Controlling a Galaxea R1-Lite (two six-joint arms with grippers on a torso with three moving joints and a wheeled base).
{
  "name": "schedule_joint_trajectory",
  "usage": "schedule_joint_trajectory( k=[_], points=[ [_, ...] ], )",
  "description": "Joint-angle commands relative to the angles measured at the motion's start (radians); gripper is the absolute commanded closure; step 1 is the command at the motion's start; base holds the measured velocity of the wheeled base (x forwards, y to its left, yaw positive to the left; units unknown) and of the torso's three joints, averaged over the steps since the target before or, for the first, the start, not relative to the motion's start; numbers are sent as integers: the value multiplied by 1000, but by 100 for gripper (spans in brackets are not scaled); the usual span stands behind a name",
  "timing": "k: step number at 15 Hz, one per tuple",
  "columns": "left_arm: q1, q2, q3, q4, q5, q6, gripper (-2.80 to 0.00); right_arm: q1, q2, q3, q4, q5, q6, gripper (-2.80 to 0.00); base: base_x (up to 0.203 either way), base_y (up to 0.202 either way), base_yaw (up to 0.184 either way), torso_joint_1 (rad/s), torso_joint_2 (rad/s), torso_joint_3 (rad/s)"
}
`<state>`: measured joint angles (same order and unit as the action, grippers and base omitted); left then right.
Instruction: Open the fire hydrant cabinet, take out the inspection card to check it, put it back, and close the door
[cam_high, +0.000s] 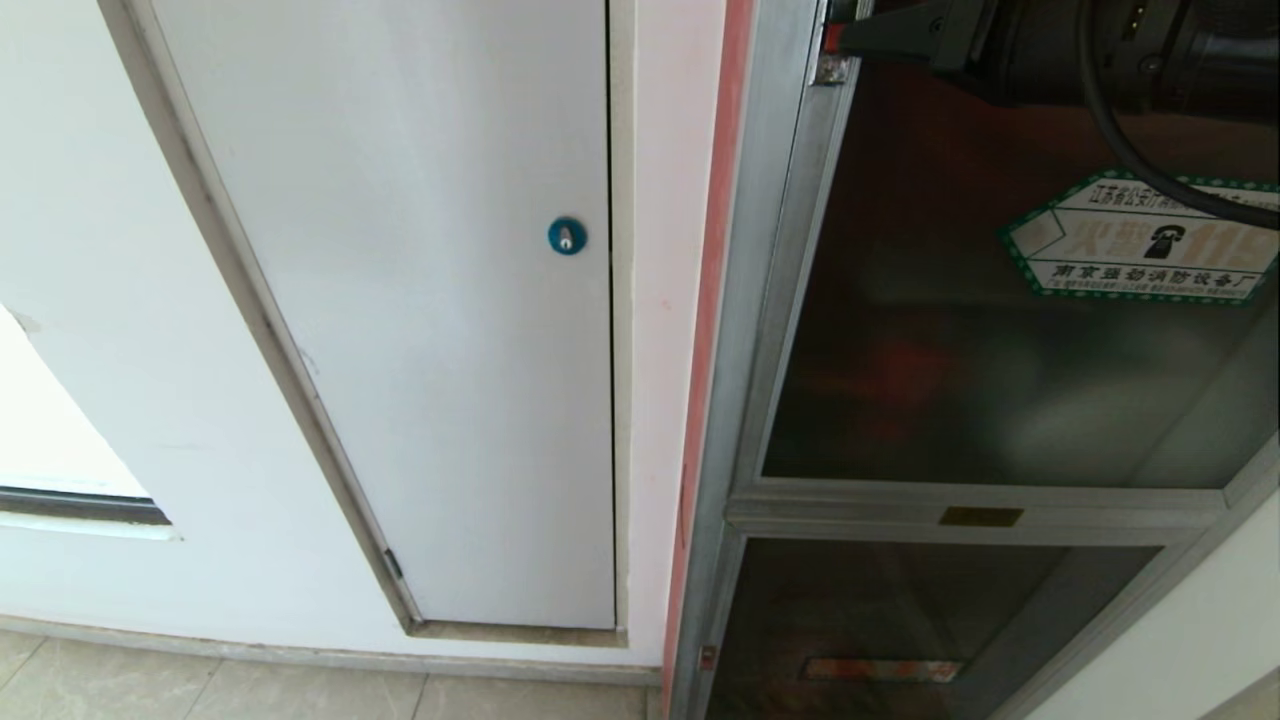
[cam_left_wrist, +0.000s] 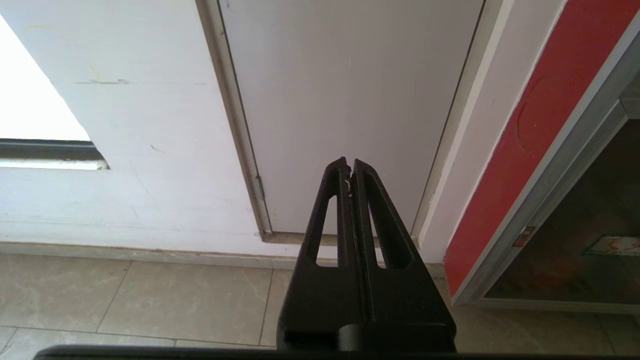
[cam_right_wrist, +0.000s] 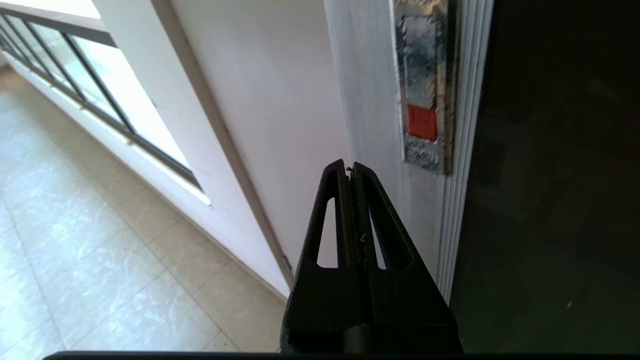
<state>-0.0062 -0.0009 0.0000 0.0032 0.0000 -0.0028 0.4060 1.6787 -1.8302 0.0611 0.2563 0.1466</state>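
We hold our right pincer (cam_right_wrist: 350, 172) pressed together, empty, near the latch plate (cam_right_wrist: 424, 125) on the closed door (cam_high: 1000, 380) of the fire hydrant cabinet (cam_high: 745, 400); we should press the red button squarely, without slipping onto glass

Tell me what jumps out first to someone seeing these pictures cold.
The door, dark glass in a silver frame, fills the head view's right, closed, its green-edged sticker standing out. The right gripper, fingers shut, nears the door's latch plate. Left of it, a white panel door with a blue lock.
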Motion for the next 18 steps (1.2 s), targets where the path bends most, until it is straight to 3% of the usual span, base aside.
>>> schedule_joint_trajectory(
  k=[1,18],
  points=[
    [0,1,2,0,0,0,0,1,33,-35,1,-7,1,0,0,0,0,0,0,0],
    [0,1,2,0,0,0,0,-30,119,-129,-31,-74,-2,0,0,0,0,0,0,0]
  ],
)
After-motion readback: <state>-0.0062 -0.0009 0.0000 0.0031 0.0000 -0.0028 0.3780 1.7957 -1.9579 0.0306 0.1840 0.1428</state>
